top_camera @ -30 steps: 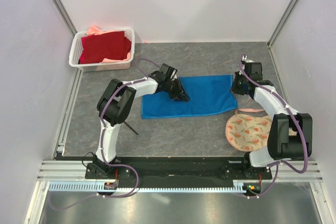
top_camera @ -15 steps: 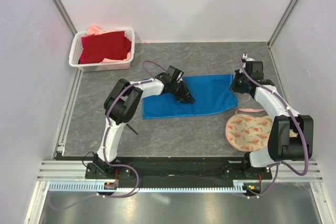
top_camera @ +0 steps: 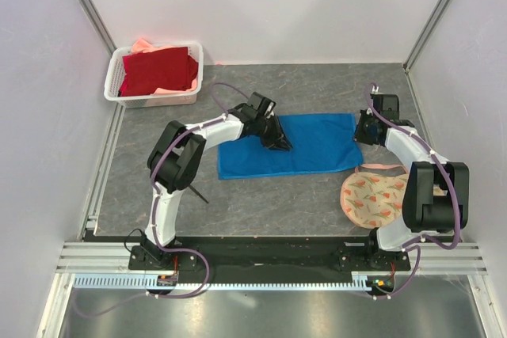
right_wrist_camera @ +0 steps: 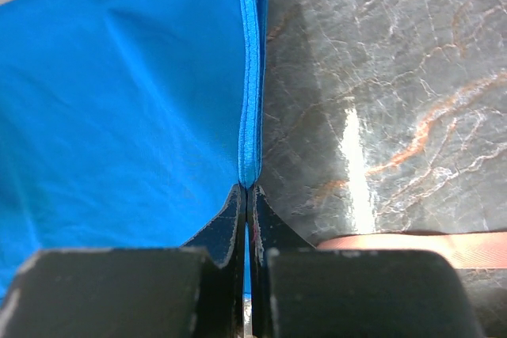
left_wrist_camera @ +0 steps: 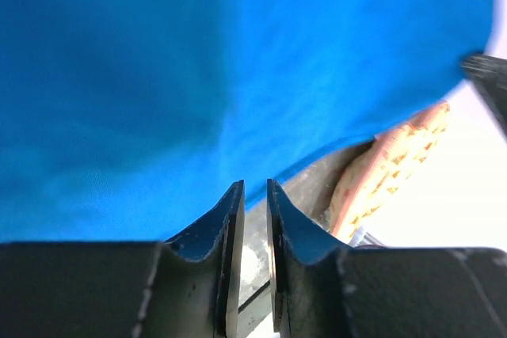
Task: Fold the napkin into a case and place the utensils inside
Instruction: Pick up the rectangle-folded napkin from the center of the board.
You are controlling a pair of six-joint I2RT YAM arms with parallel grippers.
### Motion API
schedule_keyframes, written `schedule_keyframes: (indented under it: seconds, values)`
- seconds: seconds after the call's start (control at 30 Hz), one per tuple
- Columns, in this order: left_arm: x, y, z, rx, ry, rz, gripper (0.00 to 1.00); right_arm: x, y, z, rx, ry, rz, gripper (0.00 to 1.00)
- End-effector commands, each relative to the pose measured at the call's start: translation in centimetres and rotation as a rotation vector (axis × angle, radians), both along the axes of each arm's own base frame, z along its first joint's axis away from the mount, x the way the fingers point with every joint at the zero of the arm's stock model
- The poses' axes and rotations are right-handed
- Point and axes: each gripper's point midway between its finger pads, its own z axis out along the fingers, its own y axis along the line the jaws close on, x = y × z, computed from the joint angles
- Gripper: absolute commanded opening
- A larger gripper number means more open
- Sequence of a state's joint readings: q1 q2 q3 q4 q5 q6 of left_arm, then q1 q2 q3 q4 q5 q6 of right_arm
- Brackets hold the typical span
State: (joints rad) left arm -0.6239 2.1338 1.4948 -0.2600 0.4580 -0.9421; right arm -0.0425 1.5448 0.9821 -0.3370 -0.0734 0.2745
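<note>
The bright blue napkin (top_camera: 317, 146) lies flat in the middle of the table. My left gripper (top_camera: 279, 142) sits over its left-centre; in the left wrist view the jaws (left_wrist_camera: 253, 187) stand a narrow gap apart with nothing between them, and the napkin (left_wrist_camera: 158, 77) fills the picture beyond. My right gripper (top_camera: 361, 132) is at the napkin's right edge, and the right wrist view shows it (right_wrist_camera: 246, 189) shut on the hem of the napkin (right_wrist_camera: 119, 116). One thin black utensil (top_camera: 198, 193) lies on the table beside the left arm.
A white basket (top_camera: 150, 100) holding a dark red cloth (top_camera: 158, 70) stands at the back left. A round peach floral mat (top_camera: 372, 199) lies near the right arm's base, just below the napkin's right corner. Side walls close in the table.
The napkin has shifted slightly to the right with the right gripper pinching its edge. The left gripper has slid a little to the right over the cloth.
</note>
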Motion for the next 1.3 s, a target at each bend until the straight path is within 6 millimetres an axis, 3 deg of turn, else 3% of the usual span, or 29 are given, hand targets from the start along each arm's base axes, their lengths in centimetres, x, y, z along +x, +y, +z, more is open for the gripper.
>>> schedule_keyframes:
  seconds: [0.0, 0.1, 0.37, 0.63, 0.8, 0.83, 0.87, 0.97, 1.1, 1.13, 1.2, 1.23, 1.27]
  values:
    - [1.8, 1.0, 4.7, 0.032, -0.186, -0.007, 0.25, 0.3, -1.1, 0.5, -0.048, -0.02, -0.039, 0.0]
    - [2.6, 1.1, 4.3, 0.054, -0.202, -0.013, 0.25, 0.4, -1.1, 1.1, -0.051, -0.033, -0.034, 0.0]
    - [3.8, -0.8, -0.1, 0.069, -0.095, 0.03, 0.23, 0.5, -1.0, 3.3, -0.056, -0.076, -0.021, 0.0]
    - [2.9, -4.2, -1.7, 0.032, -0.032, 0.019, 0.23, 0.6, 0.0, 5.0, -0.02, -0.118, 0.031, 0.0]
    - [1.8, -5.9, -2.1, 0.017, -0.024, 0.007, 0.23, 1.1, 2.6, 6.9, 0.046, -0.16, 0.096, 0.0]
    - [1.8, -5.9, -2.0, 0.016, -0.027, 0.007, 0.23, 1.4, 2.9, 7.8, 0.064, -0.176, 0.092, 0.0]
    - [1.8, -5.9, -1.8, 0.015, -0.035, 0.009, 0.23, 1.3, 4.7, 8.2, 0.085, -0.183, 0.135, 0.0]
    - [1.9, -5.9, -0.4, 0.001, -0.062, 0.0, 0.23, 1.1, 7.5, 9.4, 0.139, -0.202, 0.189, 0.0]
    - [1.7, -5.2, 2.4, -0.018, -0.104, -0.011, 0.24, 1.0, 9.4, 10.3, 0.148, -0.214, 0.216, 0.0]
    - [1.5, -4.8, 2.5, -0.016, -0.102, -0.011, 0.24, 1.1, 9.8, 10.6, 0.147, -0.22, 0.224, 0.0]
    - [1.6, -3.8, 4.9, -0.041, -0.127, -0.007, 0.24, 1.1, 10.7, 10.9, 0.15, -0.22, 0.237, 0.0]
    - [1.1, -2.8, 4.5, -0.026, -0.116, -0.006, 0.24, 1.0, 11.4, 11.2, 0.148, -0.225, 0.252, 0.0]
    - [1.5, -1.7, 6.7, -0.042, -0.15, 0.017, 0.24, 0.9, 11.7, 11.4, 0.147, -0.223, 0.255, 0.0]
